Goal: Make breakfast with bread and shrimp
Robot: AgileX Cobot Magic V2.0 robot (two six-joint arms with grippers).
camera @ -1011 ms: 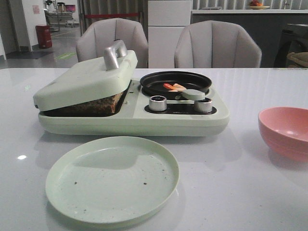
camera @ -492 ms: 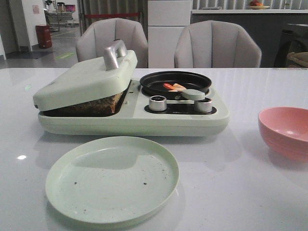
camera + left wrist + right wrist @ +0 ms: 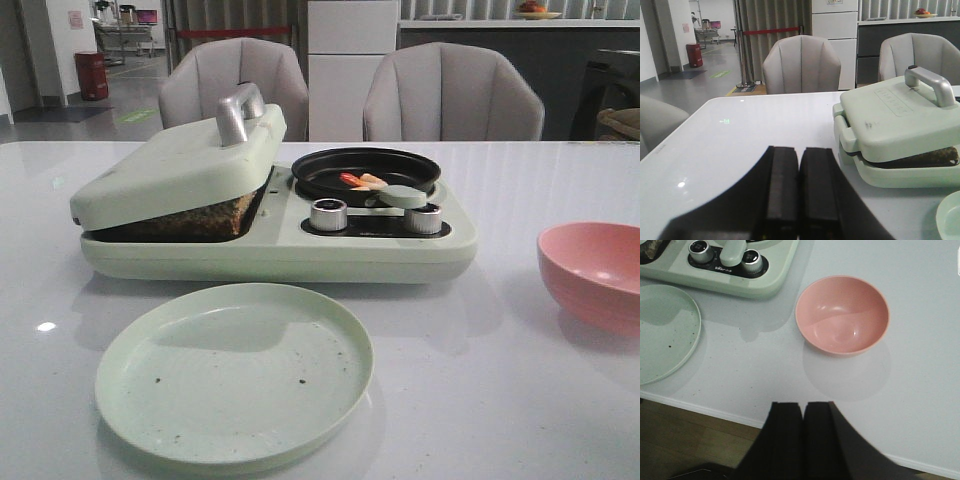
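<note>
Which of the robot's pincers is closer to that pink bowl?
The right. The right pincer hovers at the table edge just short of the pink bowl; the left pincer sits on the sandwich maker's left side.

Mostly hidden bread, cropped bowl

The lid (image 3: 175,165) covers the bread (image 3: 205,217) except one toasted edge; the bowl (image 3: 592,273) is cut off at the right; the shrimp (image 3: 361,181) shows too small for detail.

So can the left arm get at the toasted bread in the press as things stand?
Probably not directly. The brown-crusted bread is sandwiched under the pale green hinged lid, with only its edge showing. The shut left pincer would likely have to lift the lid by its silver handle first.
</note>
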